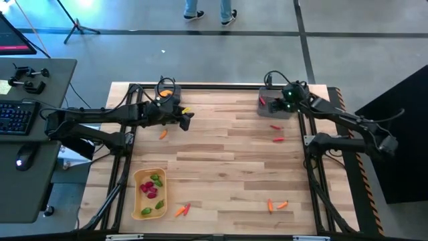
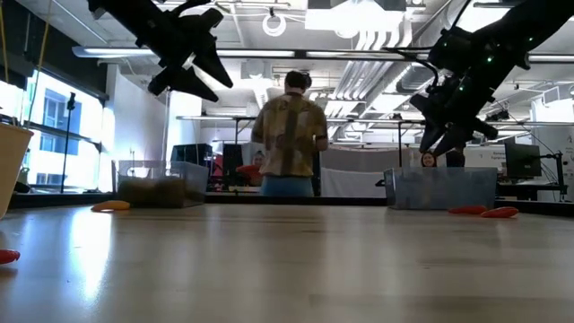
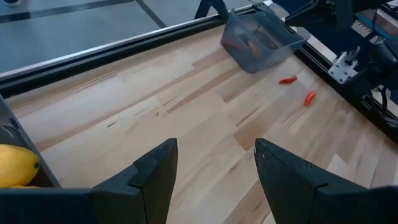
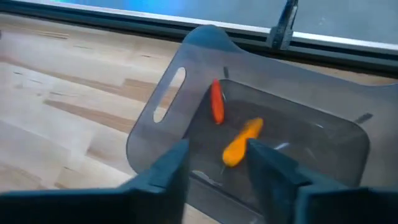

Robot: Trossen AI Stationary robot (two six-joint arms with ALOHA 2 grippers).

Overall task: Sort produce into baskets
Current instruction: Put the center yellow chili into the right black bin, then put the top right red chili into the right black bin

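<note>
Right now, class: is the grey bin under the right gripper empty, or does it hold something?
Not empty. The grey bin holds a red piece and an orange piece, below the right gripper.

A tan oblong tray (image 1: 138,195) sits at the lower left of the overhead frame, holding green pieces (image 1: 156,179) and magenta pieces (image 1: 149,190). Just right of it lie an orange carrot shape and a red chilli together (image 1: 182,210).

A dark grey bin (image 1: 167,96) stands at the upper left of the table with an orange fruit (image 1: 164,94) inside. A small yellow bit is on the left gripper, and an orange piece (image 1: 163,134) lies loose lower down.

A second grey bin (image 4: 261,143) at the upper right holds a slim red chilli (image 4: 216,101) and an orange carrot shape (image 4: 241,142), both lying flat. Two red chillies (image 1: 277,132) lie just below this bin, apart from each other. Two orange-red pieces (image 1: 276,205) rest at the lower right.
</note>
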